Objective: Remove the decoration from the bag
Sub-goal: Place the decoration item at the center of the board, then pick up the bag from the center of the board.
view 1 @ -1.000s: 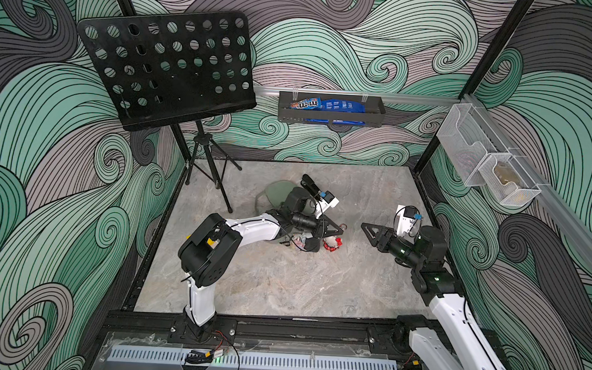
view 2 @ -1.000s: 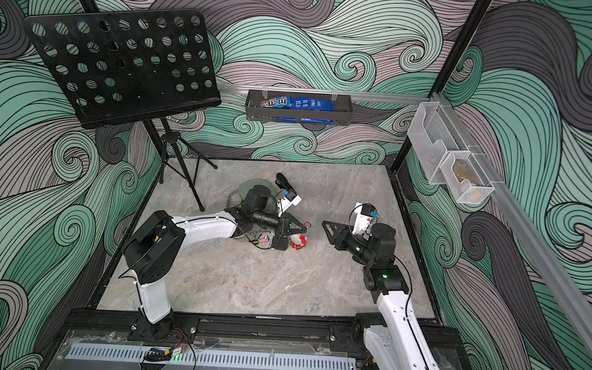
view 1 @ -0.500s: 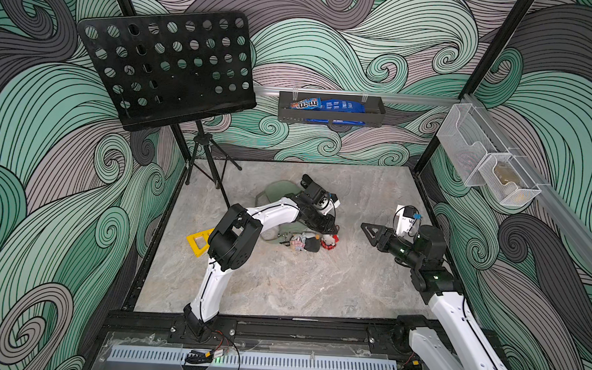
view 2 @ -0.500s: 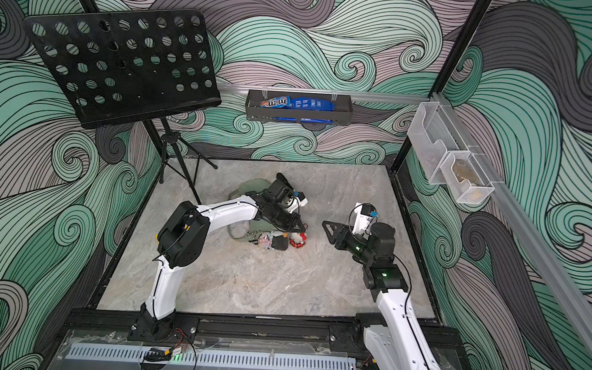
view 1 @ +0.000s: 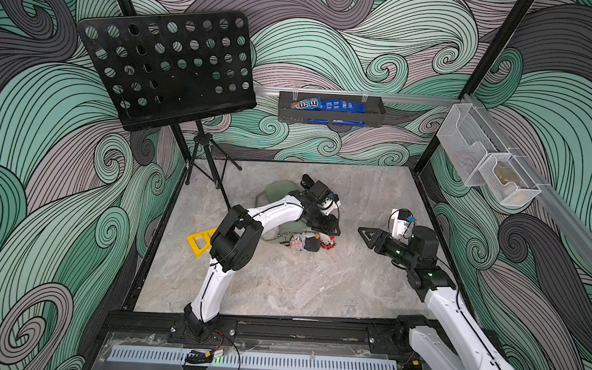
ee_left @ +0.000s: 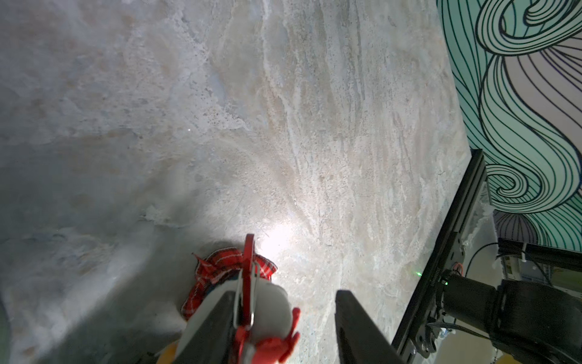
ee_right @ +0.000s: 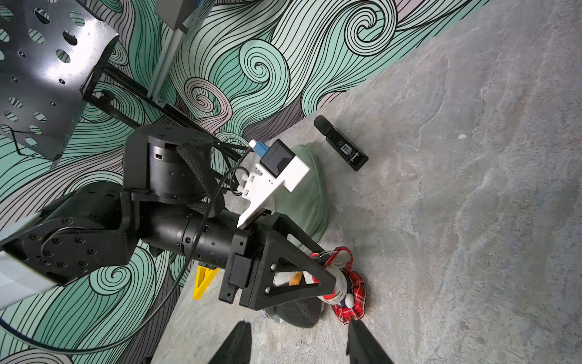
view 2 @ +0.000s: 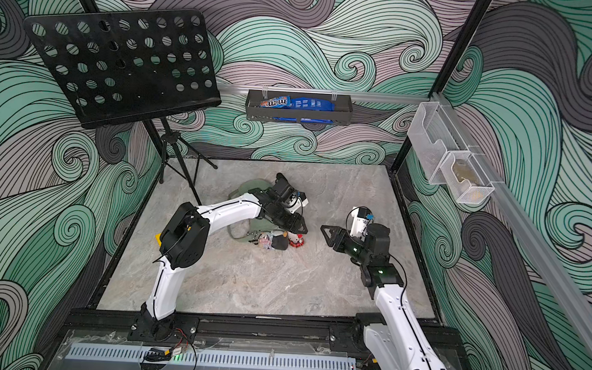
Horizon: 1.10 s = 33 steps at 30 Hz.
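Note:
The sage-green bag (view 1: 274, 192) (view 2: 249, 187) lies at mid-table, mostly under my left arm; in the right wrist view the bag (ee_right: 307, 189) shows behind that arm. At its near end lies the decoration (view 1: 314, 243) (view 2: 281, 241), a cluster of plush charms: a dark fuzzy one and a white doll in red plaid (ee_left: 220, 268) (ee_right: 351, 296) with a red carabiner (ee_left: 248, 268). My left gripper (view 1: 334, 231) (view 2: 302, 229) (ee_left: 285, 293) is open right over the doll, one finger against the carabiner. My right gripper (view 1: 368, 235) (view 2: 329, 232) (ee_right: 299, 324) stands open to the right, a short way from the doll, holding nothing.
A black stapler (view 1: 307, 181) (ee_right: 341, 148) lies just behind the bag. A yellow triangle ruler (view 1: 201, 240) sits left of the left arm. The music stand (view 1: 168, 67) has its legs at the back left corner. A wall tray of candy bags (view 1: 329, 111) and clear bins (view 1: 480, 157) hang above.
My left gripper has gone from shut to open over the doll and carabiner, and the left arm's elbow has swung down and to the right. The right gripper opened slightly wider.

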Each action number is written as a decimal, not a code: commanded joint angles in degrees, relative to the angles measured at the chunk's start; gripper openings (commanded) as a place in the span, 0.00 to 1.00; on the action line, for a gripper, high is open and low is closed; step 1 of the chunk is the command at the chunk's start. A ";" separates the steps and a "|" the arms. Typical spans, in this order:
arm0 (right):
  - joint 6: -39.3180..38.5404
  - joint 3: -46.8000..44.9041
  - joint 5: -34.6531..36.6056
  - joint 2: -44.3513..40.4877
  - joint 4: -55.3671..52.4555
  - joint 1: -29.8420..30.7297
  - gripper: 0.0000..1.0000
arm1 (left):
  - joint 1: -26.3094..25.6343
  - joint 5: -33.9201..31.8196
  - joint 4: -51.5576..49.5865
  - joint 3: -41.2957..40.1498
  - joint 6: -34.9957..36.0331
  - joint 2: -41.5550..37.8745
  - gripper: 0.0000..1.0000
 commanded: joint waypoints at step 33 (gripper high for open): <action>-6.78 6.66 6.57 2.39 3.01 23.03 0.57 | 11.54 -26.54 -2.68 -34.04 5.58 -22.61 0.69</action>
